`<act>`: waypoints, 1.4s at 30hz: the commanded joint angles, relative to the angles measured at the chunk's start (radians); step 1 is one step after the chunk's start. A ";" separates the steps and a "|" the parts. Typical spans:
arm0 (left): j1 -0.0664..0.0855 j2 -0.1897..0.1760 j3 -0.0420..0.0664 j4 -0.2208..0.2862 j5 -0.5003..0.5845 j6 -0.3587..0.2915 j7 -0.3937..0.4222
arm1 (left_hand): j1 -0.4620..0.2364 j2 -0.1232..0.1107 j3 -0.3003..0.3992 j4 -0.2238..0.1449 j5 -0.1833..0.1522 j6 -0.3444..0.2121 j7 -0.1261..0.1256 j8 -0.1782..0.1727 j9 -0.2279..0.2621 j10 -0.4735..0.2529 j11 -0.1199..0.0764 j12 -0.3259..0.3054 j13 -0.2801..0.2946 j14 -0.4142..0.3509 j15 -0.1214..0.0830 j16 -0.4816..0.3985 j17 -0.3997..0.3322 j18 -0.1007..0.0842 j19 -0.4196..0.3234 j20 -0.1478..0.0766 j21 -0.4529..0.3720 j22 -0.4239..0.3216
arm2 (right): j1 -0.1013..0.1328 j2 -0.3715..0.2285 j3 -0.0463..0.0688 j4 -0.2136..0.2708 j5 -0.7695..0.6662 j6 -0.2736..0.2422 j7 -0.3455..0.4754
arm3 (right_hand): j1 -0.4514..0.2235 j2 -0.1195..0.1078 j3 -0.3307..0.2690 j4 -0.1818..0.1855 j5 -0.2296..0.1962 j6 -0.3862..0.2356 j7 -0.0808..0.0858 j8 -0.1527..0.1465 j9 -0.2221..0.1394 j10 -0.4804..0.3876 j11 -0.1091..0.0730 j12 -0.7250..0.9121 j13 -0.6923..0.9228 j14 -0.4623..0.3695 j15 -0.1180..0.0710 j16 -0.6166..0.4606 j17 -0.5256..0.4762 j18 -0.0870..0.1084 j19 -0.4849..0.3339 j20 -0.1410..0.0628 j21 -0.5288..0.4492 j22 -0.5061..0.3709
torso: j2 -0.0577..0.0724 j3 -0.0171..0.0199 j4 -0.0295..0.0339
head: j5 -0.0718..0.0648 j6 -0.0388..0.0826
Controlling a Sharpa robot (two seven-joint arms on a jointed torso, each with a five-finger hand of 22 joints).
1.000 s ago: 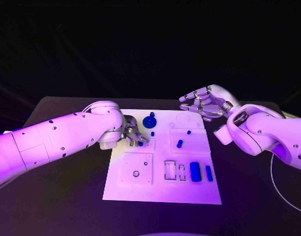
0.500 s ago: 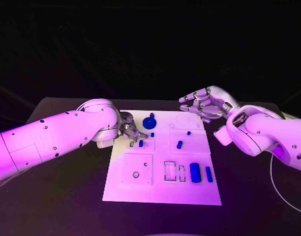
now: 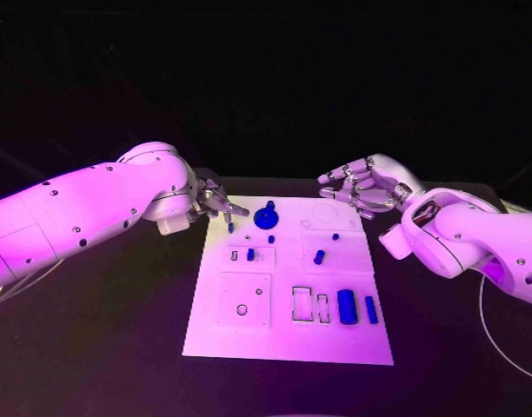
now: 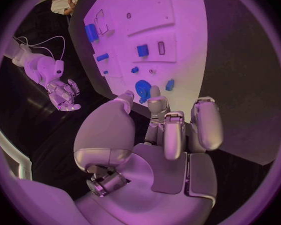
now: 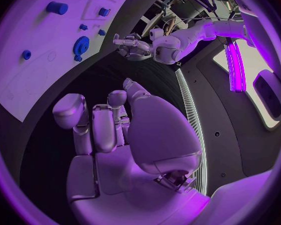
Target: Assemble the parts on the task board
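White task board (image 3: 286,339) lies mid-bench (image 3: 103,330) carrying one round blue gear (image 3: 266,217) at its far end and two blue bars (image 3: 345,306) near right. Left hand (image 3: 211,201) is empty above a small blue part (image 3: 229,227) beside the gear. Right hand (image 3: 364,185) hovers far right, fingers curled, holding nothing.

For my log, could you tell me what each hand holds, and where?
Right hand holds nothing; left hand is empty too, with the small blue part beside it on the board.
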State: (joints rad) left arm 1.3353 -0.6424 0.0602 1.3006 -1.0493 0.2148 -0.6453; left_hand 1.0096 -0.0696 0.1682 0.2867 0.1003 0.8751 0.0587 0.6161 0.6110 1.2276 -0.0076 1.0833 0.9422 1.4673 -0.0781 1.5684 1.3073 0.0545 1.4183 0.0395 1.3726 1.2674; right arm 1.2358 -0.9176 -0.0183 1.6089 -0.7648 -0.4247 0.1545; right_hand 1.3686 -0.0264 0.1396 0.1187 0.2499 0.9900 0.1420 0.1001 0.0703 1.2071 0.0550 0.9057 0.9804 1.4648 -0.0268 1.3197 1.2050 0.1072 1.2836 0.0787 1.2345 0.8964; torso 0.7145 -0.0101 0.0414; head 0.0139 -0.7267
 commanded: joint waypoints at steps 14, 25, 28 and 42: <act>0.011 0.119 -0.021 -0.224 -0.153 0.085 0.032 | 0.062 -0.004 -0.043 0.005 0.004 0.031 0.000 -0.002 -0.028 0.006 -0.003 0.014 0.006 0.103 0.007 0.002 0.263 0.015 0.001 0.002 -0.004 0.008 | -0.001 0.008 -0.001 -0.004 -0.019 0.014 0.001 | -0.009 -0.003 0.003 0.006 0.003 -0.007 0.003 0.003 -0.001 -0.007 -0.002 -0.005 -0.003 0.029 0.002 -0.002 -0.002 0.019 -0.009 0.000 -0.007 -0.001 | 0.001 -0.0023 -0.0005 | 0.005 0.002; 0.008 0.162 -0.039 -0.297 -0.152 0.112 0.068 | 0.049 0.008 -0.066 0.006 0.003 0.040 -0.005 0.007 -0.026 0.018 -0.007 0.029 0.021 0.103 0.004 0.002 0.263 0.012 0.008 -0.001 0.004 0.020 | -0.001 0.012 -0.001 -0.009 -0.024 0.015 0.001 | -0.008 -0.001 0.007 0.005 0.015 -0.008 0.003 0.003 -0.001 -0.008 -0.002 -0.009 -0.007 0.029 0.002 -0.005 -0.003 0.019 -0.009 0.000 -0.010 -0.004 | 0.001 -0.0021 -0.0024 | 0.008 -0.003; 0.006 0.170 -0.041 -0.305 -0.133 0.119 0.084 | 0.046 0.013 -0.072 0.006 0.003 0.044 -0.007 0.010 -0.025 0.024 -0.009 0.036 0.029 0.103 0.003 0.002 0.263 0.011 0.011 -0.002 0.007 0.026 | -0.001 0.014 -0.001 -0.009 -0.025 0.016 0.002 | -0.008 -0.001 0.007 0.005 0.015 -0.008 0.003 0.003 -0.001 -0.008 -0.002 -0.009 -0.007 0.029 0.002 -0.005 -0.003 0.019 -0.009 0.000 -0.010 -0.004 | 0.001 -0.0017 -0.0016 | 0.007 -0.005; 0.003 0.178 -0.044 -0.303 -0.115 0.136 0.109 | 0.053 0.026 -0.082 0.002 0.004 0.049 -0.011 0.017 -0.022 0.034 -0.012 0.049 0.042 0.103 0.000 0.002 0.263 0.009 0.016 -0.005 0.013 0.035 | -0.001 0.016 -0.001 -0.011 -0.025 0.018 0.001 | -0.008 -0.001 0.007 0.005 0.015 -0.008 0.003 0.003 -0.001 -0.008 -0.002 -0.009 -0.007 0.029 0.002 -0.005 -0.003 0.019 -0.009 0.000 -0.010 -0.004 | 0.000 -0.0006 -0.0014 | 0.007 -0.011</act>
State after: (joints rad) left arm 1.3385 -0.4667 0.0163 0.9945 -1.1759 0.3166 -0.5590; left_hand 1.0607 -0.0496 0.0922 0.2901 0.1070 0.9167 0.0497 0.6294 0.5881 1.2548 -0.0195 1.1305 0.9829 1.4637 -0.0747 1.5684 1.3078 0.0546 1.4294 0.0358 1.3794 1.3017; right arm 1.2354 -0.9029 -0.0188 1.5979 -0.7797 -0.4206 0.1538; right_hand 1.3687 -0.0264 0.1424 0.1215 0.2578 0.9876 0.1441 0.1001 0.0705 1.2043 0.0520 0.9006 0.9747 1.4648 -0.0268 1.3196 1.2029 0.1071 1.2838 0.0789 1.2278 0.8937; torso 0.7148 -0.0109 0.0400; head 0.0216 -0.7367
